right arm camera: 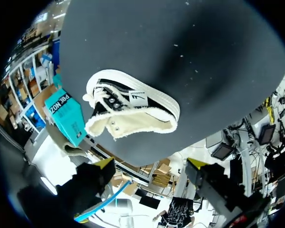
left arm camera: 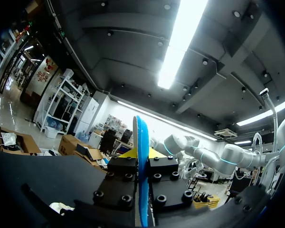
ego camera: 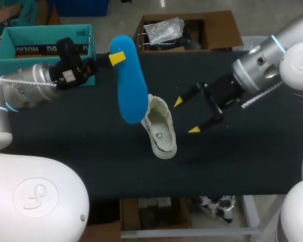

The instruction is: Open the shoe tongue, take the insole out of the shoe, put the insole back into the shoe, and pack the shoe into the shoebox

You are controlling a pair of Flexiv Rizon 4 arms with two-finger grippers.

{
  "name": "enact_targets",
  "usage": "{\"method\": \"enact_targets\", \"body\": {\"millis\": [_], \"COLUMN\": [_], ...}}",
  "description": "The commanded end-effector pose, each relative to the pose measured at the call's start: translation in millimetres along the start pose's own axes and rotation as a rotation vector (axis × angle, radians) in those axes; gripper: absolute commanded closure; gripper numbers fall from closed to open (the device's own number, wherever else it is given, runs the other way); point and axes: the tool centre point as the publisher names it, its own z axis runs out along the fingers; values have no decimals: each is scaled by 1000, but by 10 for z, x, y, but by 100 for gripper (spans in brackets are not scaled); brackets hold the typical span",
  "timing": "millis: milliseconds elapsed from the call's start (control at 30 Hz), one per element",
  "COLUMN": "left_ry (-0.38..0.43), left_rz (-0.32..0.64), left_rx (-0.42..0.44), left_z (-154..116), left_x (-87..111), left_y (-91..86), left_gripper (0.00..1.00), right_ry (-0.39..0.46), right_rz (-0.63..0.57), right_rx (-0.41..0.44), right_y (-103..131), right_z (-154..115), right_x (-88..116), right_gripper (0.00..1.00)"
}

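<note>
The blue insole (ego camera: 130, 85) is pinched at one end by the left gripper (ego camera: 116, 58), its free end just above the shoe (ego camera: 160, 132) lying ahead of the wide-open, empty right gripper (ego camera: 186, 116), so guided reinsertion seems called for next.

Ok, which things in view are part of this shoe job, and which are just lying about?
Job: blue insole, held in left pincer; shoe; teal shoebox; right pincer, open.
Not part of it: the black table underneath and the cardboard boxes around it.
</note>
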Motion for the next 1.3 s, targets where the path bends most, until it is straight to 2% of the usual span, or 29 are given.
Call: {"method": "enact_targets", "body": {"millis": [33,133,167,300,367,533,833,1000,1300], "left_ry": [-5,-5,-5,-5,-5,-5,-5,65,209], "left_rz": [-1,-1,-1,-1,-1,-1,-1,130,240], "left_rx": [0,0,0,0,0,0,0,7,27], "left_z": [10,10,10,10,10,10,10,164,328], "left_x": [9,9,9,9,9,9,9,81,66], "left_y": [-1,-1,-1,-1,-1,-1,-1,197,553], "left_gripper": [100,100,100,100,100,100,100,100,100], "right_ry": [-44,-44,-34,-17,-8,39,28,35,42], "right_rz": [2,2,15,128,154,214,331,355,383], "right_rx": [6,6,1,91,101,164,216,236,281], "right_y": [4,4,4,-3,-3,-32,-93,-131,-172], "right_z": [-1,-1,-21,-33,-18,74,124,128,197], "right_x": [64,64,124,221,232,198,140,118,121], "right_gripper": [0,0,0,0,0,0,0,0,0]}}
